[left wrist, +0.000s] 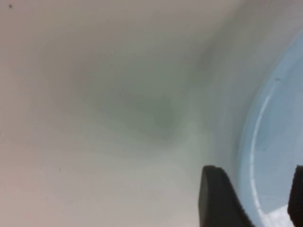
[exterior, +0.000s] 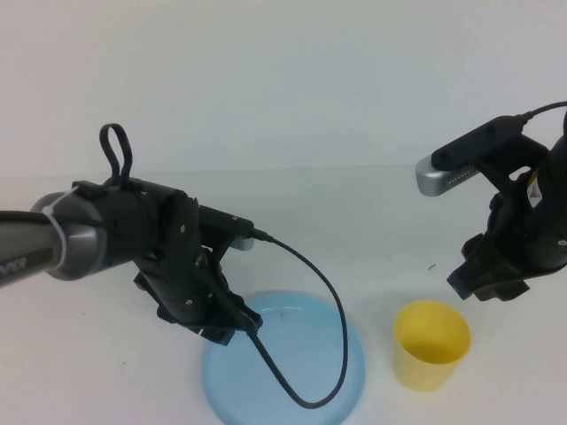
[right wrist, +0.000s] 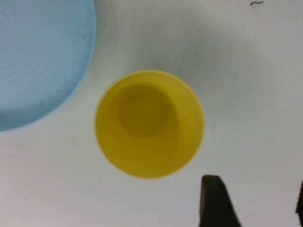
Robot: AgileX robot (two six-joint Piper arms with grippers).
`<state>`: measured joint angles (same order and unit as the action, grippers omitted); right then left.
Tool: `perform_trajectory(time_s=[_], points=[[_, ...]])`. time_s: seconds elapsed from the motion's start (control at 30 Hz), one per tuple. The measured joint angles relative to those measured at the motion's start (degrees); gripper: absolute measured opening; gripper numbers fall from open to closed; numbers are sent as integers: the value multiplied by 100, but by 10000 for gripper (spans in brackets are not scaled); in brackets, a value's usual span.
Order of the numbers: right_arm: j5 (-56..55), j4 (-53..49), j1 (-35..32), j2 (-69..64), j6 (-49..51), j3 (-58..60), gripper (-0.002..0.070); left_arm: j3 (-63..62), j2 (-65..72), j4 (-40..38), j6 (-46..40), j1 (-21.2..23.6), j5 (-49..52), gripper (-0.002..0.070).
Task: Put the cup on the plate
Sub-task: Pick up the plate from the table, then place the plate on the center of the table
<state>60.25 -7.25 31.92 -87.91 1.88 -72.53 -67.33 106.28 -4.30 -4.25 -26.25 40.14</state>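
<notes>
The yellow cup [exterior: 431,343] stands upright and empty on the white table, to the right of the light blue plate [exterior: 306,354]. My right gripper [exterior: 485,285] hovers just above and behind the cup's right side, open and empty. In the right wrist view the cup [right wrist: 149,124] is seen from above beside the plate's edge [right wrist: 42,61], and the gripper [right wrist: 253,198] has bare table between its fingers. My left gripper [exterior: 221,326] hangs low over the plate's left rim, open and empty. In the left wrist view the plate [left wrist: 274,142] lies between the fingers [left wrist: 218,198].
A black cable [exterior: 328,354] loops from the left arm across the plate. A small dark speck [exterior: 432,266] lies on the table behind the cup. The white table [exterior: 292,221] stretches to the back wall.
</notes>
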Motion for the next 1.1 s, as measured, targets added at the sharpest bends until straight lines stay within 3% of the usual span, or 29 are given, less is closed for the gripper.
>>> perform_trajectory(time_s=[0.17,0.37,0.57,0.73,1.0,1.1], points=[[0,12,0,-23,44,0,364,0,36,13,0,55,0,244],[-89,12,0,-23,91,0,364,0,244,-57,-112,48,-20,75],[-114,33,0,-24,91,0,364,0,369,-98,-203,48,43,71],[-125,35,0,-24,91,0,364,-105,398,-139,-244,48,-6,1],[-125,45,0,-24,91,0,363,-588,407,-1507,-865,48,37,1],[-125,45,0,-24,-5,0,363,-647,407,-1493,-890,48,48,1]])
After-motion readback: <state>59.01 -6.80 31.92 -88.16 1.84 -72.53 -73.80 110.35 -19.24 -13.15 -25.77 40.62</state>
